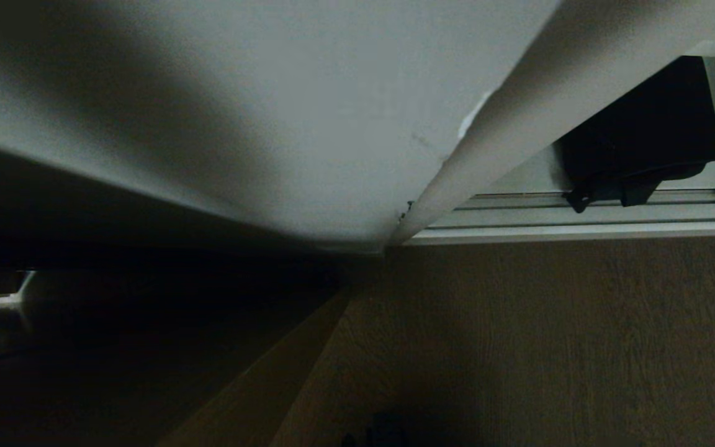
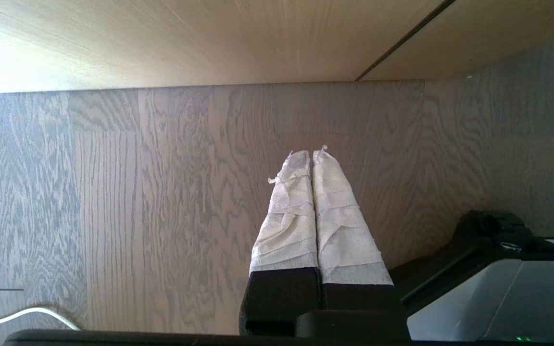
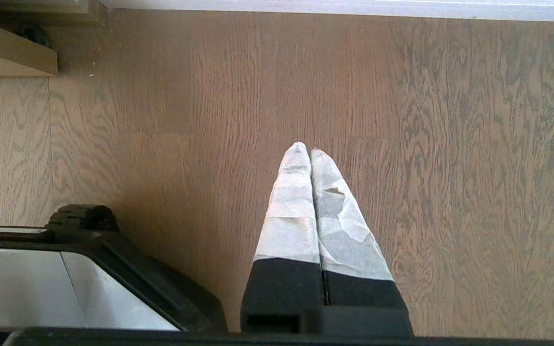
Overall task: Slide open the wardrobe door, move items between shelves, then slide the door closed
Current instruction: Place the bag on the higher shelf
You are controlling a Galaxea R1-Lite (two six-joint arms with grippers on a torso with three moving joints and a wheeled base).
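The sliding wardrobe door (image 1: pixel 332 93) fills the upper left of the head view as a broad pale panel, its slim frame (image 1: pixel 506 118) running diagonally. To the right of that frame the wardrobe stands uncovered. There a black fabric bundle with straps (image 1: pixel 637 130) lies on a white shelf (image 1: pixel 519 180), its straps hanging over the edge. Neither arm shows in the head view. My left gripper (image 2: pixel 311 153) is shut and empty, its taped fingers pressed together above the wood floor. My right gripper (image 3: pixel 304 149) is likewise shut with nothing in it, over the floor.
Grey sliding tracks (image 1: pixel 581 217) run along the wardrobe's bottom edge above the wood-grain floor (image 1: pixel 550 341). A tan wood panel (image 2: pixel 209 38) stands past the left gripper. My base (image 3: pixel 41 274) sits beside each gripper, and a white cable (image 2: pixel 27 315) lies on the floor.
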